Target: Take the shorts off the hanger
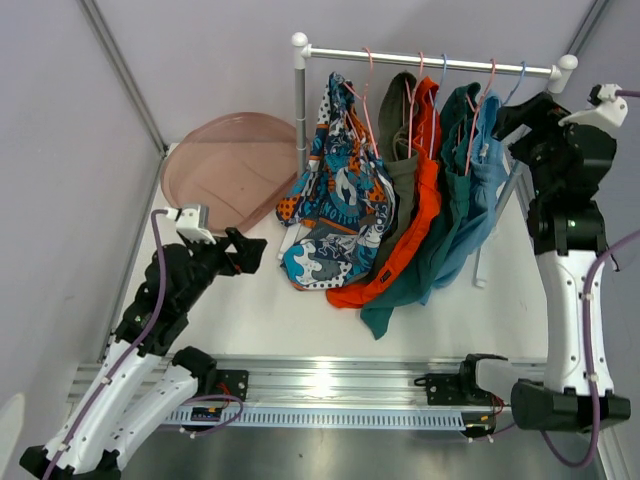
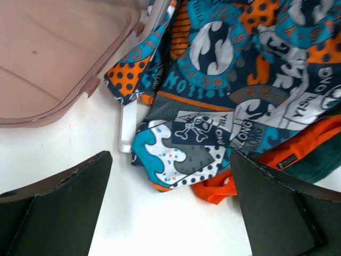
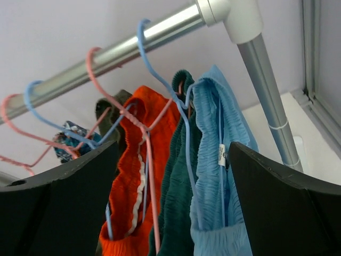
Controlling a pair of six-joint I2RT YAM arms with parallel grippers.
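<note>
Five shorts hang on pink and blue hangers from a metal rail (image 1: 430,60): printed (image 1: 335,200), olive (image 1: 400,150), orange (image 1: 420,215), dark teal (image 1: 450,240) and light blue (image 1: 485,195). Their hems lie on the table. My right gripper (image 1: 510,125) is open, up by the rail's right end; the waistbands of the light blue (image 3: 218,176), teal (image 3: 178,202) and orange (image 3: 130,181) shorts show between its fingers. My left gripper (image 1: 250,250) is open and empty, well above the table, just left of the printed shorts' hem (image 2: 176,154).
A pink translucent tray (image 1: 225,165) lies at the back left, beside the rack's left post (image 1: 299,95). The rack's right post (image 3: 266,101) stands right of the light blue shorts. A white rack foot (image 2: 128,125) lies by the printed hem.
</note>
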